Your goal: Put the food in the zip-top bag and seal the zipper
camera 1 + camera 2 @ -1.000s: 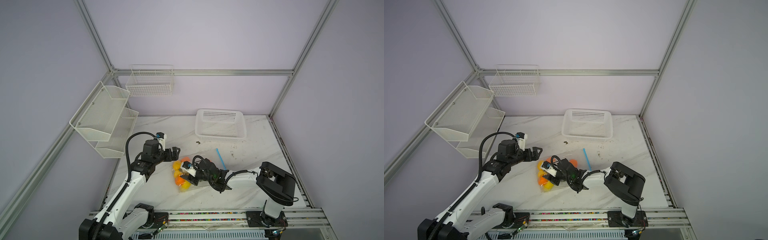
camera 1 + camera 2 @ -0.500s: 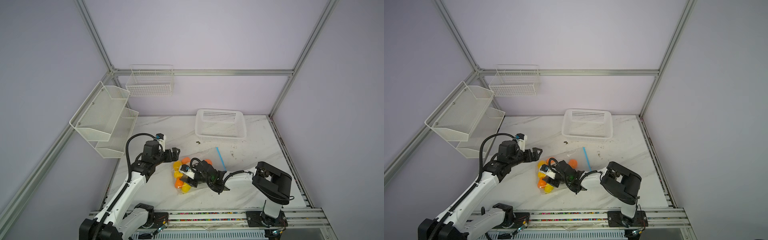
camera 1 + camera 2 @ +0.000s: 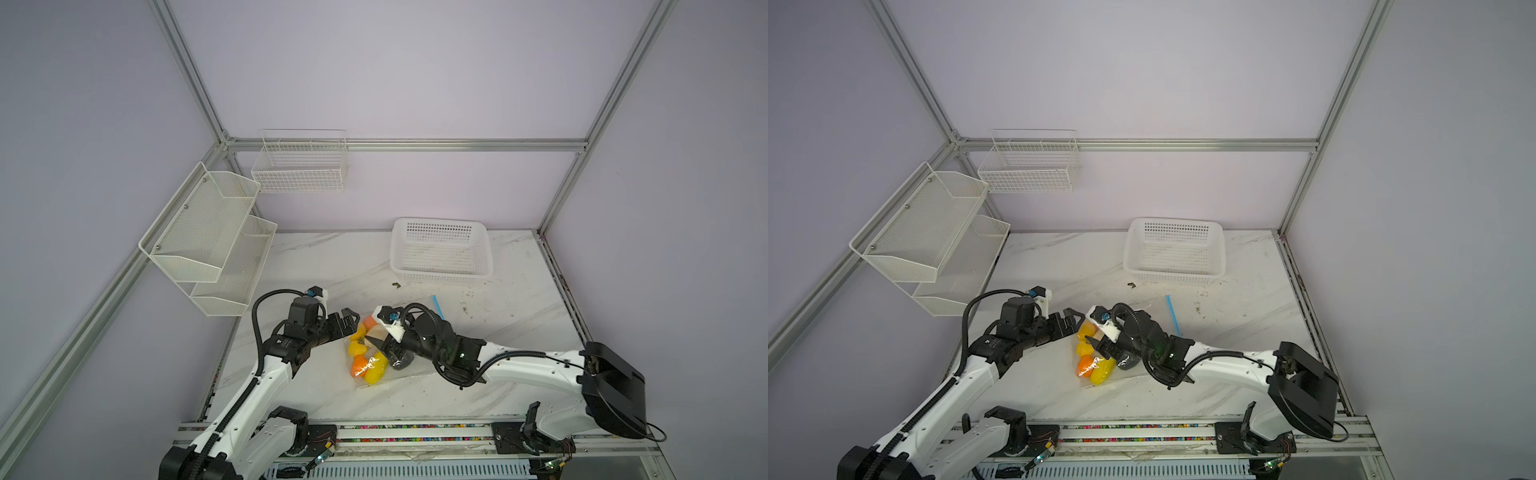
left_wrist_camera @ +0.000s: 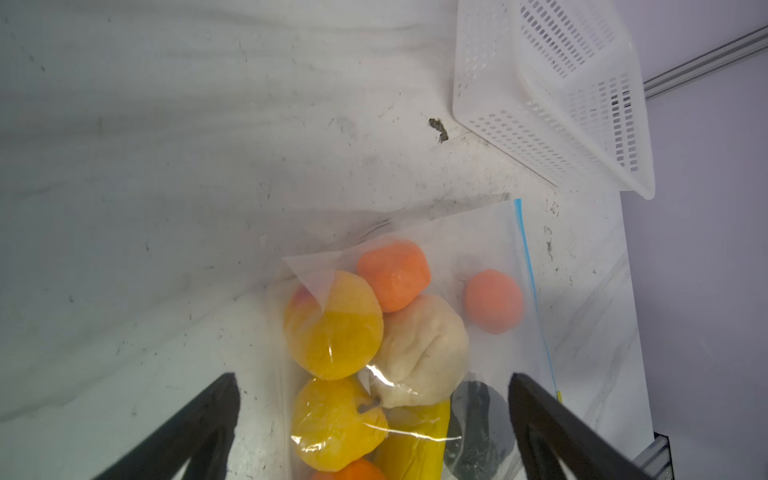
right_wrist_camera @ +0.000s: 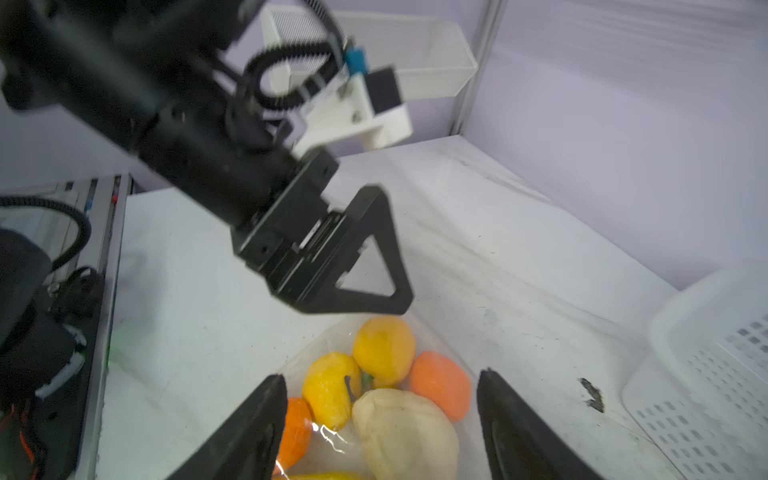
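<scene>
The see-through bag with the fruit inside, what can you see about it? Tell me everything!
The zip-top bag is clear, crinkly, shiny plastic lying on the white marble table. A thin light-blue zipper runs along one edge; whether it is sealed I cannot tell. One corner is folded over. Inside are orange balls, yellow rounds, a cream lumpy ball, a long yellow piece and a black lump. The left gripper and right gripper hover open over it; touching is unclear.

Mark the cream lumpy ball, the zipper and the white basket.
cream lumpy ball [image 4: 424, 353]: left wrist view, its middle.
zipper [image 4: 527, 249]: left wrist view, on the blue strip.
white basket [image 3: 441, 275]: a top view, near side wall.
</scene>
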Tool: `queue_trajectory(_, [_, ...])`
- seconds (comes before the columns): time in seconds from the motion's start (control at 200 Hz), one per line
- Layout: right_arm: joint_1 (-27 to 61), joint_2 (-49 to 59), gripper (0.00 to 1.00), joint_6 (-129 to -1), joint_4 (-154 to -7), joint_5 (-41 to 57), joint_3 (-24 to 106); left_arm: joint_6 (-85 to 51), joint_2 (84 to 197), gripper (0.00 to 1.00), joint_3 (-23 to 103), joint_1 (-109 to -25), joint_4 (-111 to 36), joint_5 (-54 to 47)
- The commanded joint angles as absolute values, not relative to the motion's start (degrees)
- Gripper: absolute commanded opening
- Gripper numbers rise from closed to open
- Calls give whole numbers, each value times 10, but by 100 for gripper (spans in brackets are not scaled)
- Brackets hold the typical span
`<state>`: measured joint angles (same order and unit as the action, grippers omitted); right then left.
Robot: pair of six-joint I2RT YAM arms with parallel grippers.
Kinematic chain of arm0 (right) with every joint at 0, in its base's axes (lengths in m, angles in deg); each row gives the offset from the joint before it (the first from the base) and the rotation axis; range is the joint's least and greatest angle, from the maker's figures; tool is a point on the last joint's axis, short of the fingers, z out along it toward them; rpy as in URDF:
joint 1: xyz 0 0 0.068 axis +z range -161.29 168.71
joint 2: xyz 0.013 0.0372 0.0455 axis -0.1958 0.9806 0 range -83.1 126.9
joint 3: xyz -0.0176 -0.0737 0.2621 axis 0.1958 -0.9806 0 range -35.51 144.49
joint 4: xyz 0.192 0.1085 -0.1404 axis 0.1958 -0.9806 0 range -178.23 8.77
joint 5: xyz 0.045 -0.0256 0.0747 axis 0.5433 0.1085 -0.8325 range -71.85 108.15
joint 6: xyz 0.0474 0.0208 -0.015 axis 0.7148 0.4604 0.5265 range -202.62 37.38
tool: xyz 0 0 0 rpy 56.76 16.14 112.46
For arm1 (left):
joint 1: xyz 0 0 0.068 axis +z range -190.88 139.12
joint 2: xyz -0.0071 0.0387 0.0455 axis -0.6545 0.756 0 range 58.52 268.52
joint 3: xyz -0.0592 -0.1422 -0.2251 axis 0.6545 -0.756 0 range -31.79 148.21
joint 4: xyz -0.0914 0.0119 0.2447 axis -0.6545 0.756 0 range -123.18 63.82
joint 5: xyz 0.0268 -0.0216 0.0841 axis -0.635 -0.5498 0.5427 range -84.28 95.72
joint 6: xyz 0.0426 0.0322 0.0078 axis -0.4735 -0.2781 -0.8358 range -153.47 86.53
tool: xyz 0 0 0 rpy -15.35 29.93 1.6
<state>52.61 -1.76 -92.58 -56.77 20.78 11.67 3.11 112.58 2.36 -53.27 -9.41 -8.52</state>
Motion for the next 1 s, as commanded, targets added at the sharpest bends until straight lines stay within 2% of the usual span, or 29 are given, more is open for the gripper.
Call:
queue_trajectory(0.0, [517,-74,75,-808,-651,315,81,89,1125,100,-11,-531,-104,-112])
queue_trajectory(0.155, [480,-133,70,-659,-753,370,49,88,1140,100,-17,-531,-103,-137])
queue_trajectory(0.365, [412,-137,64,-486,-927,319,61,90,1176,100,-24,-531,-134,-171])
queue_trajectory(0.63, [347,-114,64,-437,-938,279,34,99,1211,100,-27,-531,-183,-196])
queue_trajectory(0.995, [325,-75,67,-475,-929,249,55,116,1249,100,-28,-531,-229,-223])
